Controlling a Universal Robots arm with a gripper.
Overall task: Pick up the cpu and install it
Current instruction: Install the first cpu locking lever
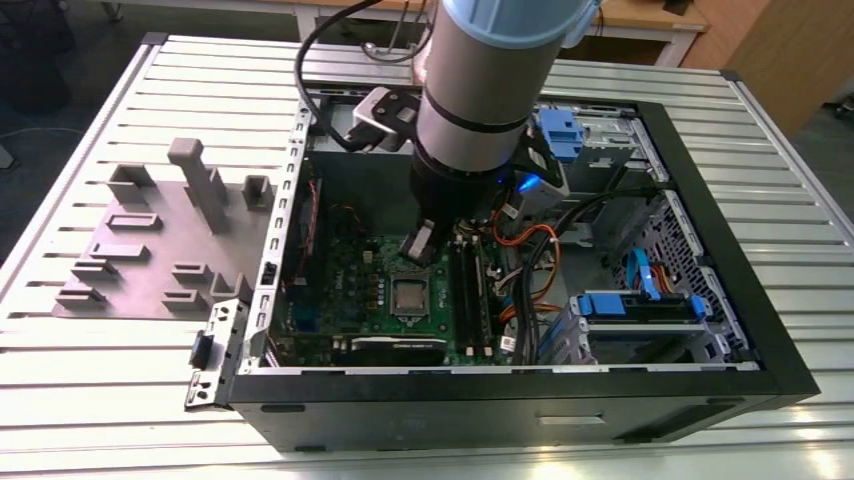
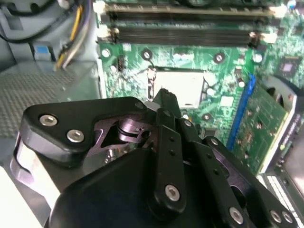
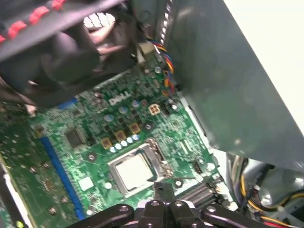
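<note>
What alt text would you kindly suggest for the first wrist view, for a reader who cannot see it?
The cpu, a pale silver square, lies in its socket on a green motherboard, with the robot's black hand close to the socket's edge. A blue slot runs along the board, and a grey case wall rises beside it.

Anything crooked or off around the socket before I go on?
Nothing stands out. In the first wrist view the cpu lies flat and square inside the socket frame, its edges parallel to the frame's. The gripper hangs over the frame's edge. The motherboard around it looks undamaged.
</note>
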